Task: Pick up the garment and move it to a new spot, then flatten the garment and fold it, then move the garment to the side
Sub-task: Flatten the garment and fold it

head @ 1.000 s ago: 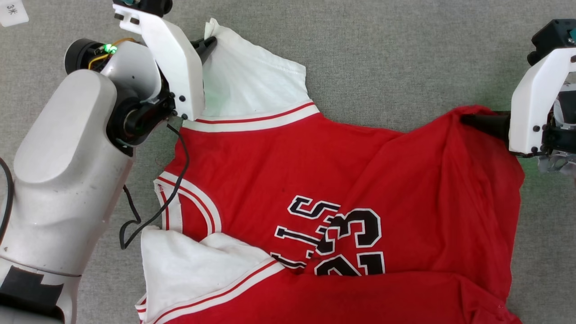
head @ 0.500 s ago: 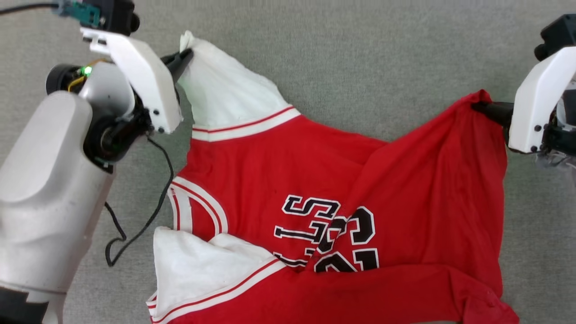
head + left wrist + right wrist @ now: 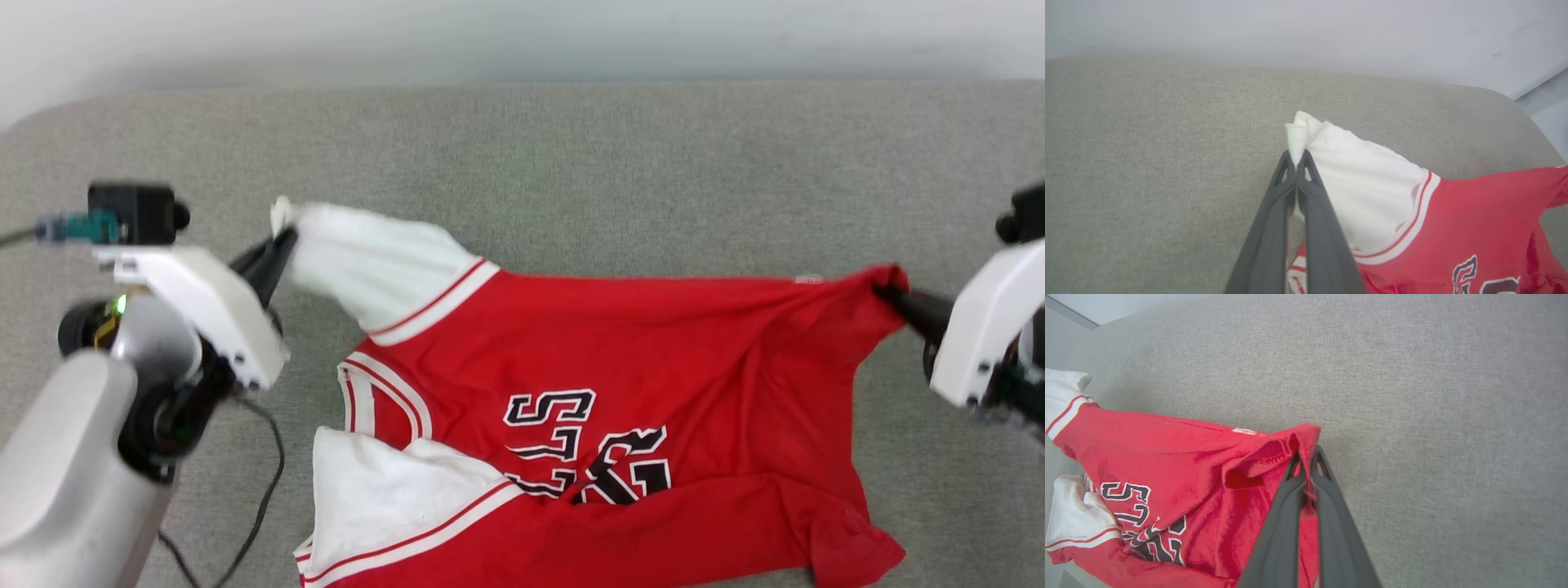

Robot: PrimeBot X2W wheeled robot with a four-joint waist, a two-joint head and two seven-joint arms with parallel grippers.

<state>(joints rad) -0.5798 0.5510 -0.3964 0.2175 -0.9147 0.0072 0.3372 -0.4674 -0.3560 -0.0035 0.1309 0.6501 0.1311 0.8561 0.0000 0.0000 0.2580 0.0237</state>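
Pinching the white sleeve tip at the left of the frame, the left gripper (image 3: 282,242) is pressed together on the garment (image 3: 653,343). The garment spans the centre of the grey counter (image 3: 571,163), print up. At the right edge, the right gripper (image 3: 891,296) is clamped on its red corner.

Pale grey forearm (image 3: 57,490), white brackets (image 3: 204,310), black cable (image 3: 276,482)

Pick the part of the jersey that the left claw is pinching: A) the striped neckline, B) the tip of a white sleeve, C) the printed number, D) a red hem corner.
B: the left claw is shut on the jersey at its white sleeve tip, while the right claw pinches a red corner.
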